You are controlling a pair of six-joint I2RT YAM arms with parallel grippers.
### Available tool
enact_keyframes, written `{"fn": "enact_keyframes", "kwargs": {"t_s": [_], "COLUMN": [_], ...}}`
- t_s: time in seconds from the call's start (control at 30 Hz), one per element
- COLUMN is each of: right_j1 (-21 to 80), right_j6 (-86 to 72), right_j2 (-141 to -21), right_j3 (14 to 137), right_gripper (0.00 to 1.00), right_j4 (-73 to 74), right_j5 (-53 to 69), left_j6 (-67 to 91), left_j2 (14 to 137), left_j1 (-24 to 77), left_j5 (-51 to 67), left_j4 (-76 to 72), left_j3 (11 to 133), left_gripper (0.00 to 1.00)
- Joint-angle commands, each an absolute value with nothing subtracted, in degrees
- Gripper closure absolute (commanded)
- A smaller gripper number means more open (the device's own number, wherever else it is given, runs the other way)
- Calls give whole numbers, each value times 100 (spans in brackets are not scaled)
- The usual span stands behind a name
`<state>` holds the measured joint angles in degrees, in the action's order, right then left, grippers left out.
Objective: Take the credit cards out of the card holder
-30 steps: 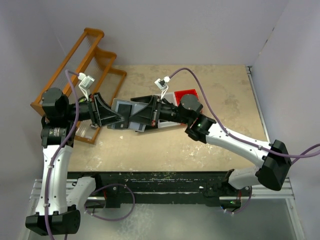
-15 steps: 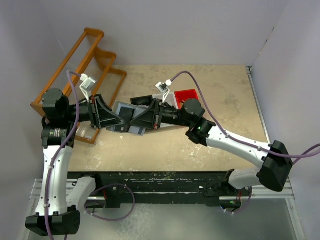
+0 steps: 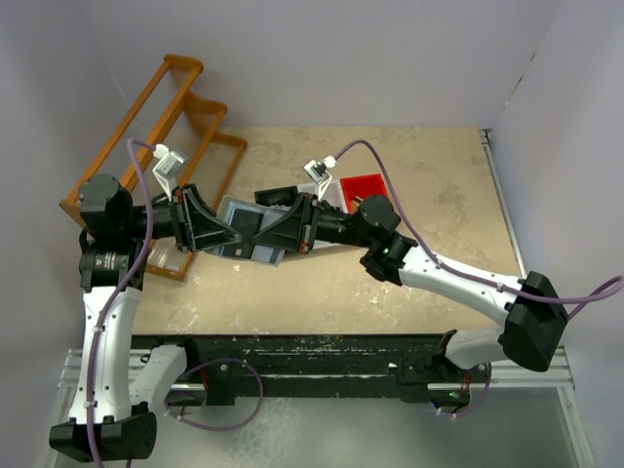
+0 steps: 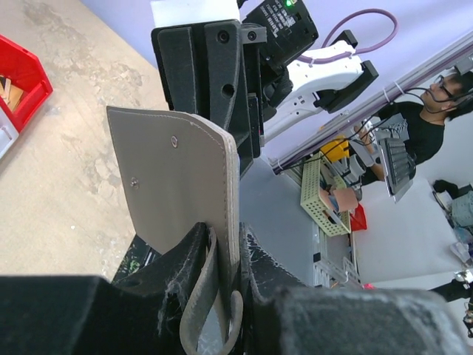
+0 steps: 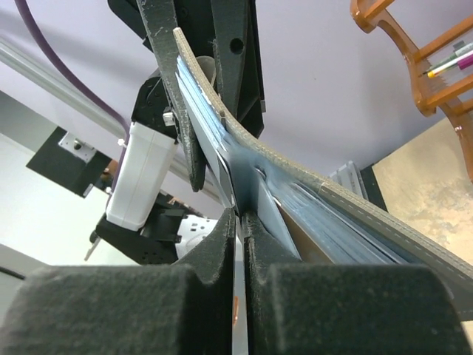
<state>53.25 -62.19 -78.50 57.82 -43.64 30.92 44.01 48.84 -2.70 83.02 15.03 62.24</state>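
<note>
Beige desk (image 3: 429, 195), purple walls (image 3: 341, 58) round it. I see holder (image 3: 244, 224) up on edge, left of red bin (image 3: 363, 185). L hand (image 4: 222, 259) pinches its flap end w/ strap (image 4: 198, 310); R hand (image 5: 240, 237), opposite, squeezed on one of the cards (image 5: 237, 288) inside holder pocket.

Slate-grey card holder (image 3: 242, 222) aloft, hinged open, edge-on; pale credit cards (image 5: 209, 122) stacked inside.

grey card holder (image 4: 174, 185), red bin (image 3: 363, 185), cards (image 5: 203, 126) perhaps bluish
</note>
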Motion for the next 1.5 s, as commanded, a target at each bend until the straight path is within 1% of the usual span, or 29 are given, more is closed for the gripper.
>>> {"fn": "enact_keyframes", "kwargs": {"t_s": [0.0,0.3,0.43,0.6,0.63,0.7,0.73,0.77,0.83,0.9,0.97,1.03,1.1,1.33,1.47], "right_j1": [5370,5359,5361,5357,5361,5360,5361,5361,5361,5361,5361,5359,5355,4972,4604], "right_j6": [-6312,-6338,-6334,-6236,-6210,-6207,-6224,-6235,-6284,-6344,-6375,-6387,-6474,-6247,-5984], "right_j2": [-7897,-7367,-7313,-7359,-7392,-7456,-7488,-7527,-7593,-7663,-7717,-7707,-7597,-6762,-6094], "right_j3": [5863,4970,4849,4983,5073,5195,5243,5281,5346,5397,5429,5399,5240,4617,4401], "right_gripper": [100,100,100,100,96,73,63,59,56,59,72,89,100,100,100], "right_j4": [-5124,-5382,-5367,-5254,-5229,-5191,-5214,-5245,-5352,-5467,-5545,-5500,-5585,-4947,-4082], "right_j5": [2885,2753,2742,2649,2612,2597,2603,2614,2633,2649,2705,2817,2863,2961,3039], "left_j6": [4553,4588,4604,4614,4611,4609,4606,4609,4611,4606,4605,4601,4585,4477,4442], "left_j2": [4759,4803,4802,4775,4766,4777,4776,4785,4787,4796,4801,4816,4821,4905,4913], "left_j1": [-153,-154,-154,-158,-158,-154,-158,-154,-158,-154,-154,-158,-158,-155,-158], "left_j5": [8701,8735,8718,8701,8691,8689,8684,8676,8658,8645,8633,8639,8652,8661,8657], "left_j4": [1406,1415,1406,1406,1406,1406,1406,1406,1406,1406,1413,1415,1419,1537,1547], "left_j3": [6225,6342,6353,6338,6324,6311,6313,6315,6324,6328,6328,6343,6376,6475,6488], "left_gripper": [87,87,87,88,89,92,93,94,96,97,97,97,97,97,98]}}
